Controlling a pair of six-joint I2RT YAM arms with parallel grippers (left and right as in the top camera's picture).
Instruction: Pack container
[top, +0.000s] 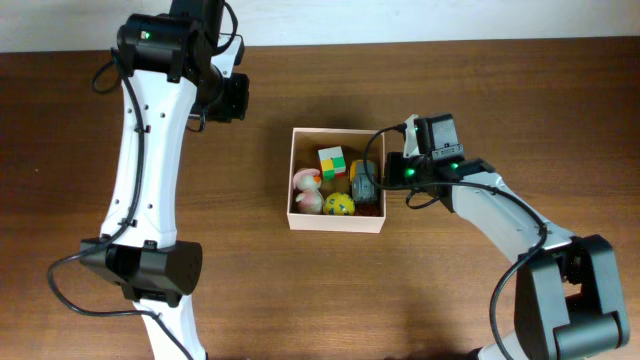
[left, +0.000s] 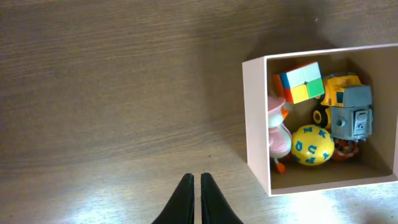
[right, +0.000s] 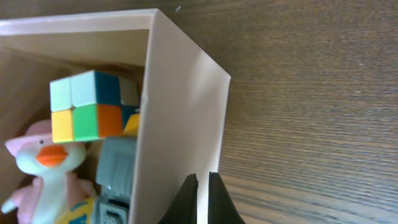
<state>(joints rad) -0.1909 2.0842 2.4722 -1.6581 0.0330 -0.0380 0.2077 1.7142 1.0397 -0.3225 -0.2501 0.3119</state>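
Note:
The container (top: 292, 176), a square white-walled box with a tan inside, stands mid-table. It holds a colour cube (top: 332, 162), a pink duck (top: 308, 190), a yellow lettered ball (top: 339, 205) and a yellow-grey truck (top: 363, 183). My right gripper (top: 388, 172) is shut and empty, its tips (right: 203, 180) just outside the container's right wall (right: 180, 112). The cube (right: 87, 106) and the duck (right: 46, 155) show inside. My left gripper (top: 232, 97) is shut and empty, its tips (left: 194, 180) over bare table, well apart from the container (left: 255, 124).
Brown wooden table all round the box. The left arm's base (top: 145, 270) stands at the front left. The right arm's base (top: 570, 300) stands at the front right. The table's far edge runs along the top of the overhead view.

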